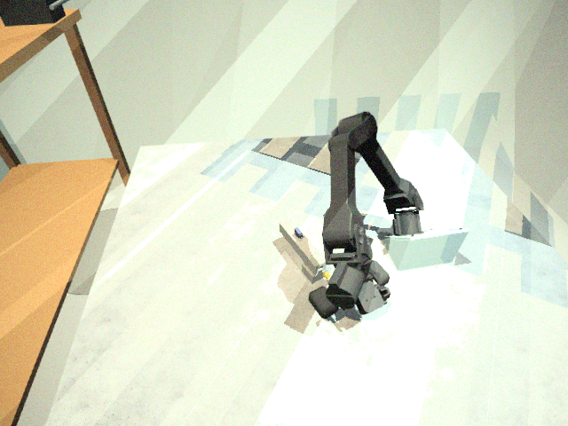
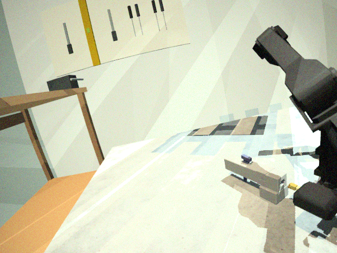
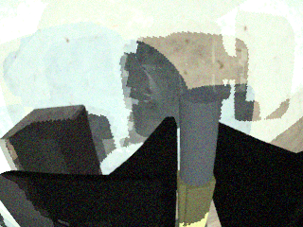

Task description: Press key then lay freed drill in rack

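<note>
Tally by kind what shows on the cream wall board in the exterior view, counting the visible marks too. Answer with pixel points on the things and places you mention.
Grey-shafted tools with a dark lower end (image 2: 70, 48) (image 2: 114, 36): 2
Black-topped tools with thin shafts (image 2: 130, 11) (image 2: 137, 10) (image 2: 154, 6) (image 2: 161, 5): 4
Yellow strip (image 2: 90, 40): 1
Green patch on the strip (image 2: 87, 30): 1
Total: 8
</note>
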{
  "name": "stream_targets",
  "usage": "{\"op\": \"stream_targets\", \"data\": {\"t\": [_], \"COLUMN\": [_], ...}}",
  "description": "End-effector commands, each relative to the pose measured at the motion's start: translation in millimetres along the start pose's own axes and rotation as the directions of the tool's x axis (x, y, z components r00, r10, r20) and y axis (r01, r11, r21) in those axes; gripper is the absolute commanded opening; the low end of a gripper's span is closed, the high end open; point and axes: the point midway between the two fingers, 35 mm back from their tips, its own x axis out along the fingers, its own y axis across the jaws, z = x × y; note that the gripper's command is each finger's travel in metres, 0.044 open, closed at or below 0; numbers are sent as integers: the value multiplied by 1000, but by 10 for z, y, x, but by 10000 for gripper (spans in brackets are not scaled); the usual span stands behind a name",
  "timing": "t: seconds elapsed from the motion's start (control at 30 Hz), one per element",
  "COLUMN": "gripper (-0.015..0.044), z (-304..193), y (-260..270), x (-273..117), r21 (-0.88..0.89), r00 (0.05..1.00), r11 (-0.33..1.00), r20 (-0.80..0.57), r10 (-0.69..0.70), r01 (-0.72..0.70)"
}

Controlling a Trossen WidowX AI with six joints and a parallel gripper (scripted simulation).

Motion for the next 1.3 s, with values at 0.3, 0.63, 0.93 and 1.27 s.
{"op": "stream_targets", "data": {"t": [0.3,0.63,0.93,1.27], "gripper": [0,0,0,0], "z": [113,104,94,84], "y": [-2,7,17,29], "x": [-40,-79,-111,-146], "r21": [5,5,5,5], "r00": [1000,1000,1000,1000], "r11": [1000,1000,1000,1000], "r20": [6,6,6,6], "r10": [-6,-6,-6,-6], "r01": [6,6,6,6]}}
